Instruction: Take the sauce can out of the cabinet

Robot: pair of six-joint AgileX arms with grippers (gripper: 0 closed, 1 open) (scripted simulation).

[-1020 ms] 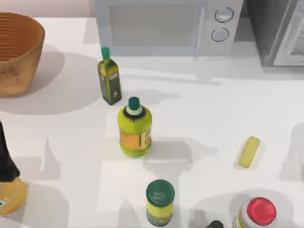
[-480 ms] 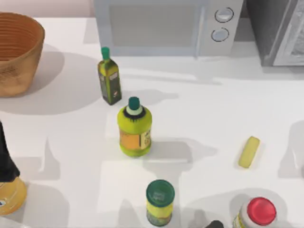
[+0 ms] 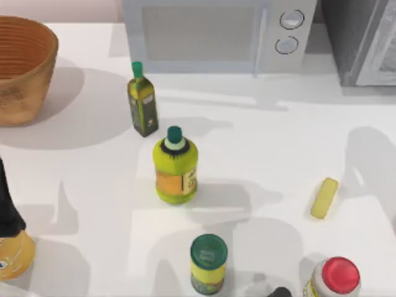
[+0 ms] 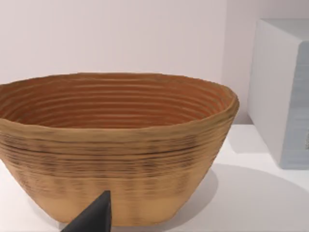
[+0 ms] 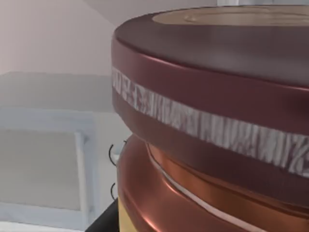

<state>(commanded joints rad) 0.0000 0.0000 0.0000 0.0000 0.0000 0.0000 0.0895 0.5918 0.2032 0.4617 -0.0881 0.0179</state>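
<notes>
The short squat sauce can with dark red rim and tan top [image 5: 212, 121] is looming right up against the right wrist camera, w/ the white microwave front [image 5: 43, 164] showing pale behind it. That closeness suggests the can is sitting in or right at the right gripper, i.e. already out of the cabinet, but only 1 dark tip of the fingers is visible, so how far they're spread, or whether they're clamping the can, can't be told.

In the top view the dark grey speckled cabinet [image 3: 352, 37] is standing at the far right corner, beside the white microwave w/ 2 round dials [image 3: 216, 34].

Probably the can is being carried clear toward open table space; a free patch lies between the small yellow block [image 3: 324, 198] and the microwave.

The left arm is sitting parked at the table's left side; its wrist view is facing the woven brown basket [image 4: 116, 145], w/ 1 dark fingertip [image 4: 94, 217] poking in, so its opening can't be judged either.

Clutter to avoid on set-down: green-capped dark oil bottle [image 3: 142, 102], yellow-green round bottle [image 3: 176, 167], green-lidded yellow jar [image 3: 208, 263], red-capped white bottle [image 3: 334, 278].
</notes>
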